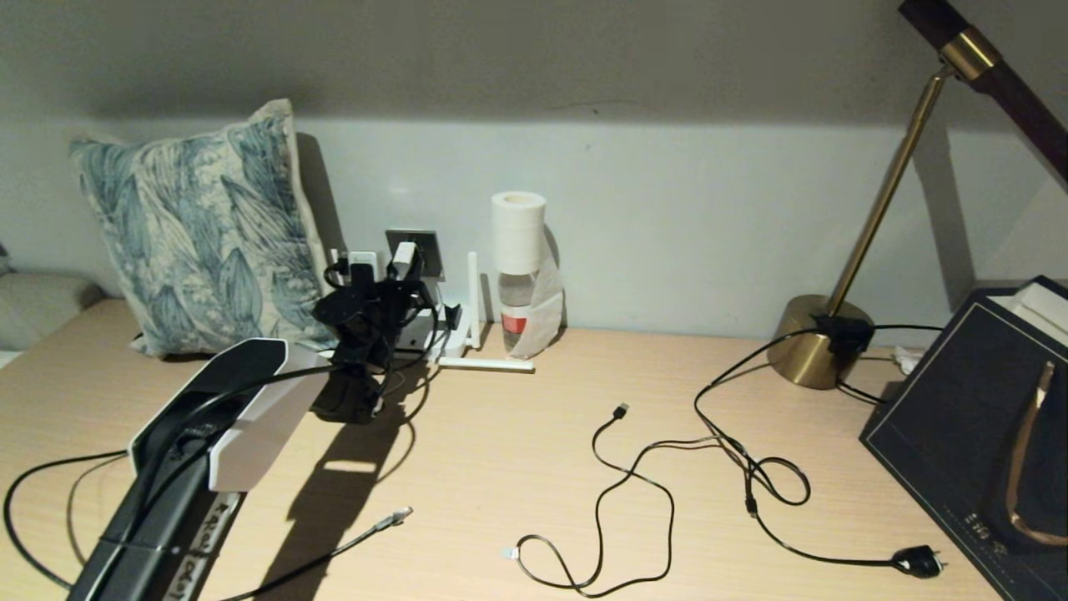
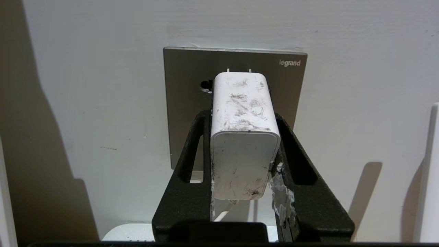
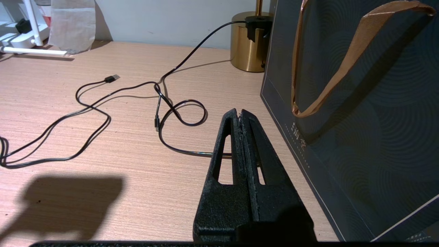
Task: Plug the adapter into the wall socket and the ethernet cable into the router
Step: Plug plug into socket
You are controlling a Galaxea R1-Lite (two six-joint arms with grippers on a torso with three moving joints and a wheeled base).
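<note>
My left gripper (image 2: 242, 116) is shut on the adapter (image 2: 241, 137), a scuffed white block, one black finger on each side. The adapter's two prongs touch the wall socket (image 2: 192, 103), a grey metal plate, with short prong tips still showing. In the head view the left arm reaches up to the wall socket (image 1: 425, 242) with the adapter (image 1: 405, 259). The white router (image 1: 417, 338) lies just below it. The ethernet cable (image 1: 367, 534) lies loose on the desk's near left, its clear connector free. My right gripper (image 3: 240, 113) is shut and empty above the desk.
A leaf-print pillow (image 1: 200, 225) leans on the wall left of the socket. A bottle (image 1: 519, 292) stands right of the router. A thin USB cable (image 1: 622, 411), a black cord with pronged plug (image 1: 918, 561), a brass lamp base (image 1: 818, 351) and a dark paper bag (image 1: 959, 401) occupy the right.
</note>
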